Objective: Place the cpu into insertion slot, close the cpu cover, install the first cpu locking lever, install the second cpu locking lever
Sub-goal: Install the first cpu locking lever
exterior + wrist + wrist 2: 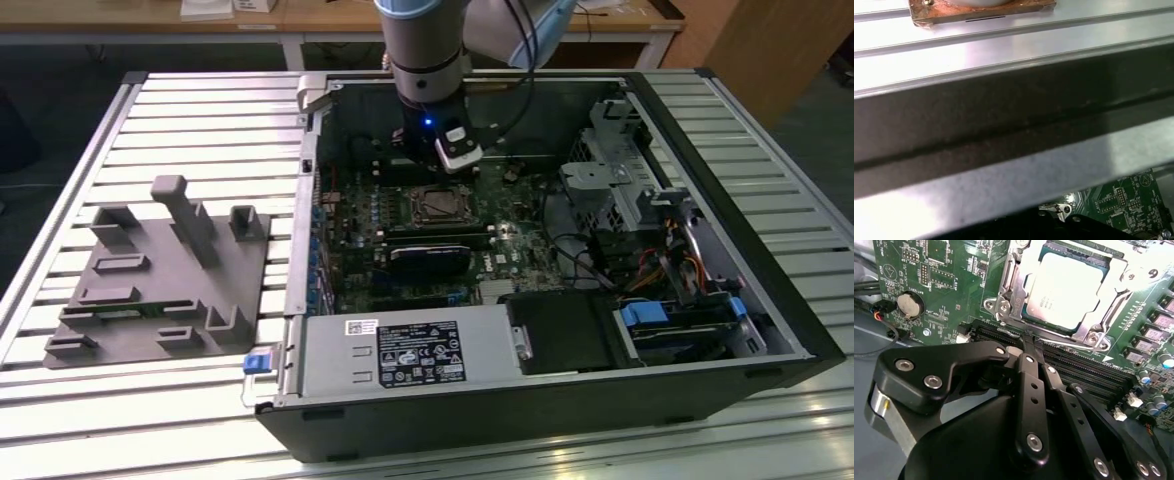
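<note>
The arm's black claw (pixel 1027 340) reaches down into an open computer case (pixel 747 290). Its fingers are pressed together to a narrow tip, and nothing is caught between them. In the second wrist view the tip sits over the long black memory slots (pixel 1074 367), just beside the near edge of the insertion slot (pixel 437 205). The cpu (pixel 1064 287) lies flat in that slot, its dull silver top facing up and its edges square with the socket. Being square, it has no long axis. The cpu cover (pixel 1010 295) lies down around it, so the chip shows through the frame's window. A round coin battery (pixel 909 305) sits on the green circuit board (pixel 954 285), well apart from the socket. In the exterior view the claw (pixel 459 168) hangs just behind the socket. A labelled grey power-supply box (pixel 400 352) fills the case's near corner. The case rests on a slatted metal table (pixel 200 120). A grey moulded fixture (pixel 160 280) stands toward the exterior view's left.
</note>
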Robot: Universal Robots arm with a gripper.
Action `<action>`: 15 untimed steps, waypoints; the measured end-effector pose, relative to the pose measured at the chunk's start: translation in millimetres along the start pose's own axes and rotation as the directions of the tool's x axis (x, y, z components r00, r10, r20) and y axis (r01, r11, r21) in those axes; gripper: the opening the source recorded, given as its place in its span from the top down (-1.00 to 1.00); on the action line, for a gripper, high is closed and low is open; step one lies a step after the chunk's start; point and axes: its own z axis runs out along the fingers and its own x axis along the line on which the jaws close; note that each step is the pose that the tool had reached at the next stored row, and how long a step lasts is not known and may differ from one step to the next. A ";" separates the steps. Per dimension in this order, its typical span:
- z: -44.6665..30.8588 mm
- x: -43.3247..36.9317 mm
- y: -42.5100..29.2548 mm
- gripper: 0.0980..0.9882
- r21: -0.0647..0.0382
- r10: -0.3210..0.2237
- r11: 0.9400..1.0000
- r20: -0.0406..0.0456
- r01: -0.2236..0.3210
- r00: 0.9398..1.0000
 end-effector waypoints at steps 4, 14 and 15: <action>2.1 0.3 -0.6 0.98 0.001 0.008 1.000 0.002 -0.008 1.000; 4.1 0.5 -1.3 0.98 0.004 0.020 1.000 0.004 -0.020 1.000; 3.4 0.4 -1.2 0.98 0.004 0.020 1.000 0.004 -0.020 1.000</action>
